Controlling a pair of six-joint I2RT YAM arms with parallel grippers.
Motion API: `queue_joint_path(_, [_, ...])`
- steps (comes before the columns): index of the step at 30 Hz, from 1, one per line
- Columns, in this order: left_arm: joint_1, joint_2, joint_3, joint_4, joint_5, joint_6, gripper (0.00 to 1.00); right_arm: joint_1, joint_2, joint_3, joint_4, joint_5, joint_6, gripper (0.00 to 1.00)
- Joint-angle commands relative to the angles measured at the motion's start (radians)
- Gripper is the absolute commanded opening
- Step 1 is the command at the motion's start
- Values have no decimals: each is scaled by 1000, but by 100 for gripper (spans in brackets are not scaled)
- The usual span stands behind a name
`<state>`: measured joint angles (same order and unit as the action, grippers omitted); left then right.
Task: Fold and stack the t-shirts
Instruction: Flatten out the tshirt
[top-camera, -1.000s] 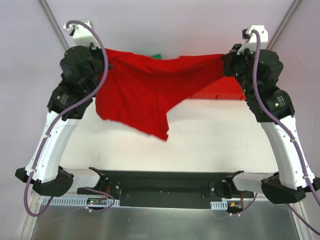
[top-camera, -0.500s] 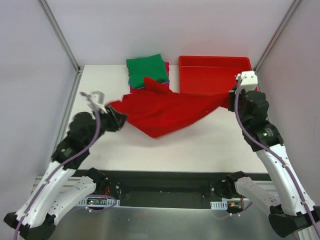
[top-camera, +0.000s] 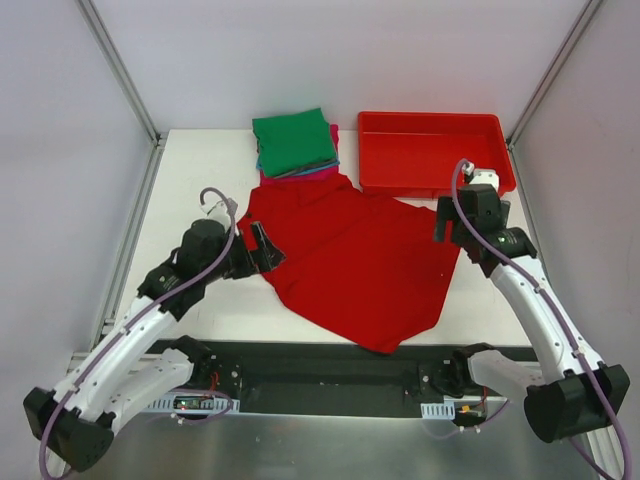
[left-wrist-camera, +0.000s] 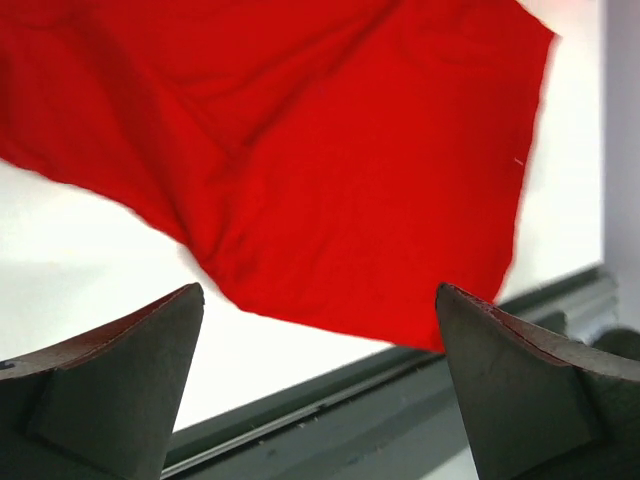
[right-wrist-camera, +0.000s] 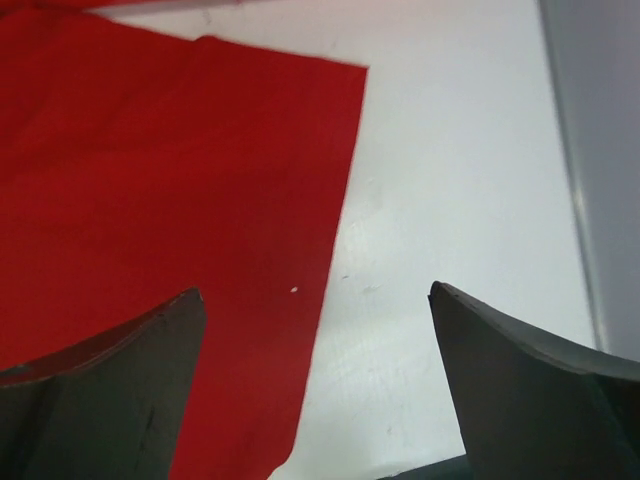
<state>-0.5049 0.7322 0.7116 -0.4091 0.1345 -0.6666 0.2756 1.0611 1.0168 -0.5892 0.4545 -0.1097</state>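
A large red t-shirt lies spread out on the white table, its lower corner near the front edge. A folded stack sits at the back, with a green t-shirt on top and teal and magenta edges showing under it. My left gripper is open at the red shirt's left edge and holds nothing. My right gripper is open at its right edge, also with nothing in it. The left wrist view shows the red shirt beyond the open left gripper. In the right wrist view the shirt's edge runs between the spread fingers of the right gripper.
A rigid red plastic bin stands at the back right, just behind the right gripper. The folded stack touches the red shirt's upper edge. A black rail runs along the table's front edge.
Both grippers have opened and let go of the red shirt. The arms have come down from holding it stretched in the air. The shirt now lies flat on the table.
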Motion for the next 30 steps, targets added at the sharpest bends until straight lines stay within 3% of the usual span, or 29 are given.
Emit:
queue_joint_path(1, [5,165,98,-48,-257,-25,99,2,-19,-79,-104,-219,180,96])
queue_joint_path(5, [54,326,195,-43,-251,-22,99,20,-46,-246,23,-419,232,96])
queue_joint_path(9, [54,505,310,-43,-211,28,99,43,5,-325,127,-514,269,96])
queue_joint_path(21, [54,861,413,-68,-242,53,79,50,252,-293,149,-375,275,96])
queue_joint_path(27, [54,1001,463,-126,-265,35,61,40,286,-294,144,-332,271,96])
queue_joint_path(30, [54,1015,473,-145,-260,25,34,25,300,-293,137,-310,269,96])
